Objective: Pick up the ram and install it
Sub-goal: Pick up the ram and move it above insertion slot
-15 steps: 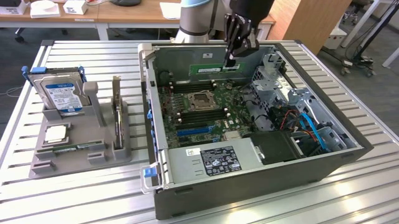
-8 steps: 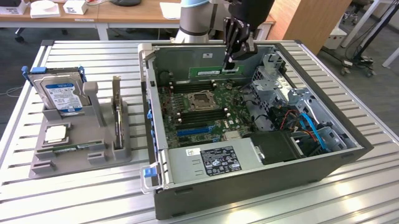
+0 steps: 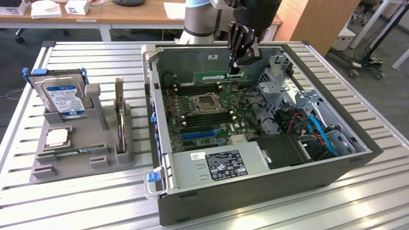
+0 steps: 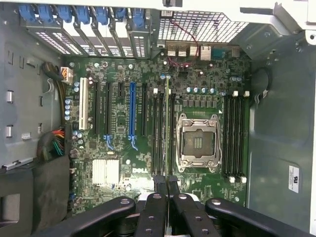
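Your ram (image 3: 211,75) hangs edge-down inside the open computer case (image 3: 255,191), over the memory slots (image 4: 157,133) beside the processor socket (image 4: 198,140). The end effector (image 3: 235,72) is clenched on it, I judge so its contacts line up with a slot. A second stick (image 3: 76,152) lies in the holder (image 3: 70,166) on the surface (image 3: 76,206), at the exterior view's left.

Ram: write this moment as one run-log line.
gripper: shut on ram | position: above motherboard slots beside CPU socket | seated: cannot tell
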You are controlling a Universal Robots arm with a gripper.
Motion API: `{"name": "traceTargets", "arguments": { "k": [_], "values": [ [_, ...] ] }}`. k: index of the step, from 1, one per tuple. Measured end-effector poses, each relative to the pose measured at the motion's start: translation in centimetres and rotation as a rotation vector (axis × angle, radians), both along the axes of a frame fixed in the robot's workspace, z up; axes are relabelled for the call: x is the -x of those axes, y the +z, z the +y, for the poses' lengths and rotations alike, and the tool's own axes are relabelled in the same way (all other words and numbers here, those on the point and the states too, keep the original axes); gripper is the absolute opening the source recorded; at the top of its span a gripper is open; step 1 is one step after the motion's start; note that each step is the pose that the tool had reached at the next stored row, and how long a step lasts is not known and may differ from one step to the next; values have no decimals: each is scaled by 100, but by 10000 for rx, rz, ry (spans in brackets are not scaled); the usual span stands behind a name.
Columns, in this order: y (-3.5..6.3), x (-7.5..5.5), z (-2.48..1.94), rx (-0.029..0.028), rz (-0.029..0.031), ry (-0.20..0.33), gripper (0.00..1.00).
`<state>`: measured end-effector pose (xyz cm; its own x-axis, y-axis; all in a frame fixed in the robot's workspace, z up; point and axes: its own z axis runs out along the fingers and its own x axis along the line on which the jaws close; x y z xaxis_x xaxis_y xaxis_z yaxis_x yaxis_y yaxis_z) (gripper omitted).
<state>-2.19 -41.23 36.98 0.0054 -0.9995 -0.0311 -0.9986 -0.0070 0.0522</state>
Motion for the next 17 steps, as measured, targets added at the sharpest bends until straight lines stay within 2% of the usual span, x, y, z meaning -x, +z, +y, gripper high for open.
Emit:
{"name": "traceTargets", "arguments": {
  "k": [10,17],
  "values": [
    [-85,0,0,-2,0,0,11],
    [-92,0,0,0,0,0,11]
  ]
}}
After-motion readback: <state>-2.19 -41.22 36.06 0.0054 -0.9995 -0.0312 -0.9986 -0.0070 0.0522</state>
